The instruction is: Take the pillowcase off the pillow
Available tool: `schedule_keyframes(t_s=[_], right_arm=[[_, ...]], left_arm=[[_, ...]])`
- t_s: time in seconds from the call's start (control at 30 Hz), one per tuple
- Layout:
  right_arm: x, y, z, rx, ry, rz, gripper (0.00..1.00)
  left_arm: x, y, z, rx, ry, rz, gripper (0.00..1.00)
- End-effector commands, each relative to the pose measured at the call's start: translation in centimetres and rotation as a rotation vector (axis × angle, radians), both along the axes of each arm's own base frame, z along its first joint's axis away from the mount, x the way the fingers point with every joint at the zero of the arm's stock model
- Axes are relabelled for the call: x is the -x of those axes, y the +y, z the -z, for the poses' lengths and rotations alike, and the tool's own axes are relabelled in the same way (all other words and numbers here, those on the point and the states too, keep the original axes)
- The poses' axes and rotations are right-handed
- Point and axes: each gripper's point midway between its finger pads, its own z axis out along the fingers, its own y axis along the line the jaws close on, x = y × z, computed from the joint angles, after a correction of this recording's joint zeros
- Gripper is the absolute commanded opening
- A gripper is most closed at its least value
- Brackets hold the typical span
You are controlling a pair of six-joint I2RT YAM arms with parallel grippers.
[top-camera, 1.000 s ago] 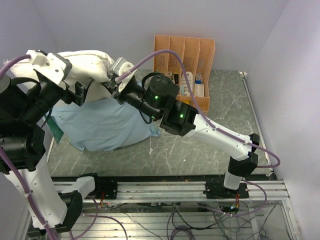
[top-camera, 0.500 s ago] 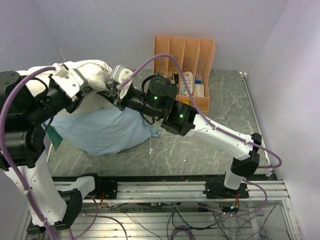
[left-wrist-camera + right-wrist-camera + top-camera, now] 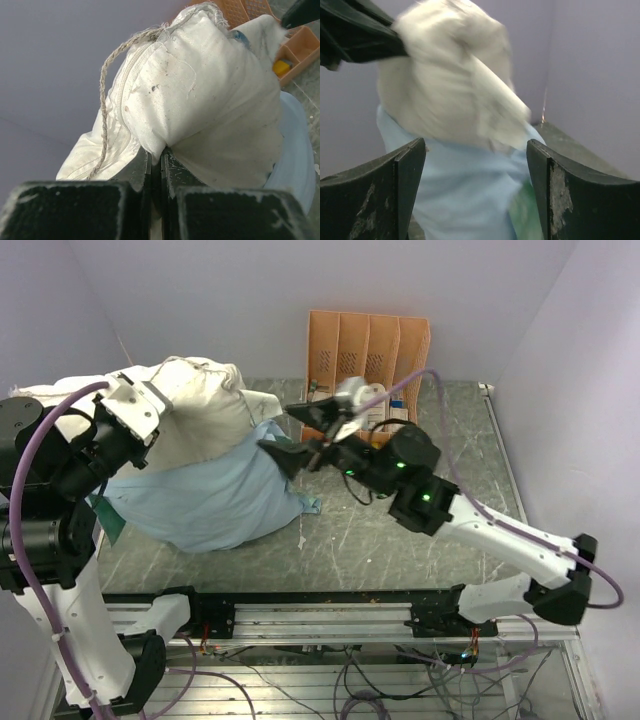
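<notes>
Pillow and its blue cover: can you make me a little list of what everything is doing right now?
pillow: plump, off-white, upper part poking out of its cover
pillowcase: light blue, bunched around the pillow's lower part, hanging over the table
left fingers: shut, pinching the pillow's fabric
right fingers: open, holding nothing, facing the pillow
file rack: orange, at the back of the table
</notes>
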Motion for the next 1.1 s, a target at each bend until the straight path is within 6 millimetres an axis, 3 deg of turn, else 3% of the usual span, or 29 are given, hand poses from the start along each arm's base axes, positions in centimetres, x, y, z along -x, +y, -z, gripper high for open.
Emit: schedule_keyframes(t_s=[0.0, 0.2, 0.33, 0.47, 0.63, 0.77, 0.9, 1.07], right_arm=[[-0.2, -4.6, 1.5, -0.146, 0.132, -0.017, 0.78], [0.9, -5.5, 12.1, 0.005, 0.266, -0.088, 0.67], [-0.2, -5.5, 16.5, 0.090, 0.315, -0.082, 0.62], [-1.7, -5.3, 17.7, 0.135, 0.323, -0.085, 0.62], [-2.8, -3.8, 17.4, 0.186, 0.293, -0.125, 0.67], [-4.1, -2.6, 17.8, 0.219, 0.286, -0.116, 0.63], [-4.8, -1.9, 18.4, 0.242, 0.288, -0.118, 0.45], [-5.0, -2.3, 19.3, 0.235, 0.295, -0.100, 0.01]], left_arm=[[-0.2, 0.6, -1.4, 0.009, -0.030, -0.040, 0.07], [0.7, -0.1, -1.8, 0.027, -0.037, -0.007, 0.07], [1.2, -0.4, -2.1, 0.034, -0.035, 0.004, 0.07], [1.8, -0.5, -2.0, 0.024, -0.037, 0.010, 0.07], [2.2, -0.4, -1.4, 0.005, -0.030, 0.009, 0.07], [2.5, -0.4, -1.0, -0.002, -0.029, 0.008, 0.07], [2.7, -0.4, -0.9, -0.012, -0.028, 0.008, 0.07], [3.0, -0.3, -1.0, -0.021, -0.044, 0.002, 0.07]])
